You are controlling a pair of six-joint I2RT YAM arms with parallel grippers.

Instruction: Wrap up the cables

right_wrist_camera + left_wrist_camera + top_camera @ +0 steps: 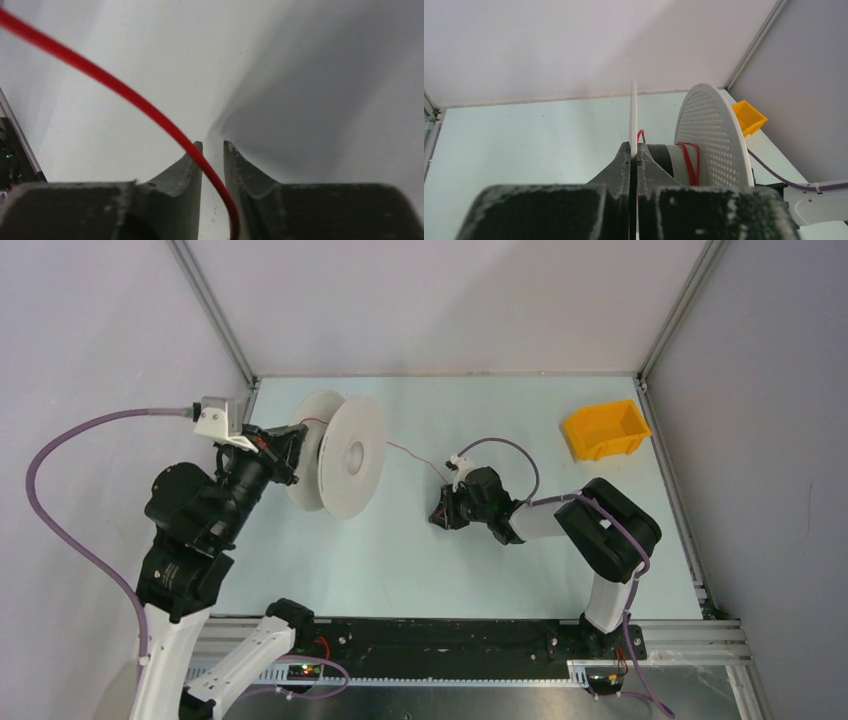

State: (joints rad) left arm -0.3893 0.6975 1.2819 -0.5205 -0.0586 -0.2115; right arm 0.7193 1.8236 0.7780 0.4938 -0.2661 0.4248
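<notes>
A pale grey round spool (350, 455) is held up off the table at the back left. My left gripper (290, 455) is shut on its thin left flange, seen edge-on between the jaws in the left wrist view (634, 150). Red turns of the cable (691, 162) lie round the hub beside the perforated flange (711, 135). The thin cable (410, 452) runs from the spool rightward to my right gripper (440, 512). In the right wrist view the cable (125, 92) passes between the jaws of the right gripper (212, 145), which stand a narrow gap apart, wider than the cable.
A yellow bin (605, 430) sits at the back right corner and also shows in the left wrist view (749, 117). Aluminium frame posts and grey walls bound the pale table (450, 570). A lilac arm cable (505, 445) loops above the right wrist.
</notes>
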